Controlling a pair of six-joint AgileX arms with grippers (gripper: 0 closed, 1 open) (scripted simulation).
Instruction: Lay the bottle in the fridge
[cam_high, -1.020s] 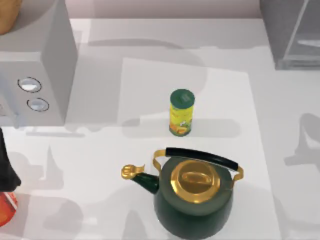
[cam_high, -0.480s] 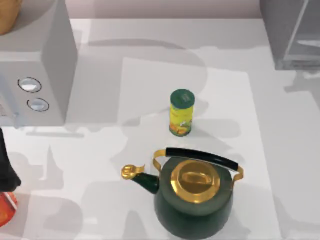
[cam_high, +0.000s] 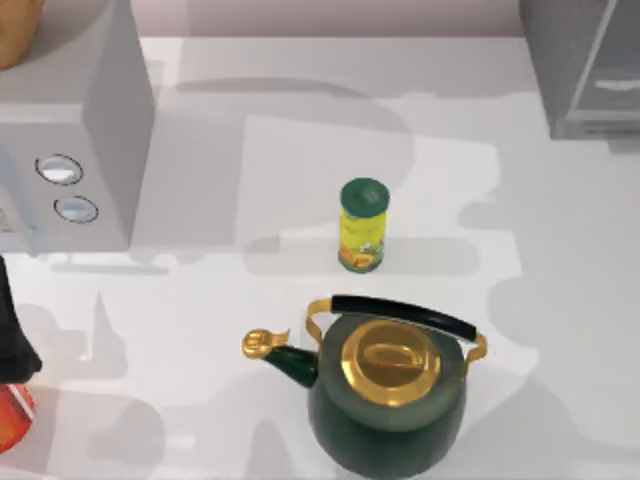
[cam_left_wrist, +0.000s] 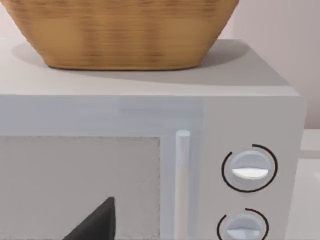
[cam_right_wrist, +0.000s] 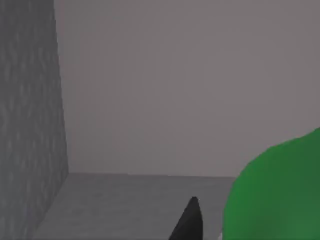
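Change on the table: against the earlier top views, the arm shadows on the right half of the table (cam_high: 200, 70) are seen to have shifted toward the far right corner, where the fridge (cam_high: 580, 70) stands; the yellow can (cam_high: 362, 226), the kettle (cam_high: 385, 385) and the grey box with two dials (cam_high: 75, 150) are unmoved.
Meaning for the task: the carrying arm is judged to have been brought up to the fridge, so the laying-down step is taken to be close.
Bottle position: in the right wrist view the bottle (cam_right_wrist: 280, 190) is seen close to the camera, in front of the fridge's plain grey inner walls and above its pale floor.
Bottle appearance: a rounded, saturated green mass is shown; cap and label cannot be made out.
Right gripper: one dark fingertip (cam_right_wrist: 189, 222) is seen beside the bottle; the grip itself cannot be told.
Left gripper: a dark fingertip (cam_left_wrist: 97, 222) is seen facing the dial box, idle; its state cannot be told.
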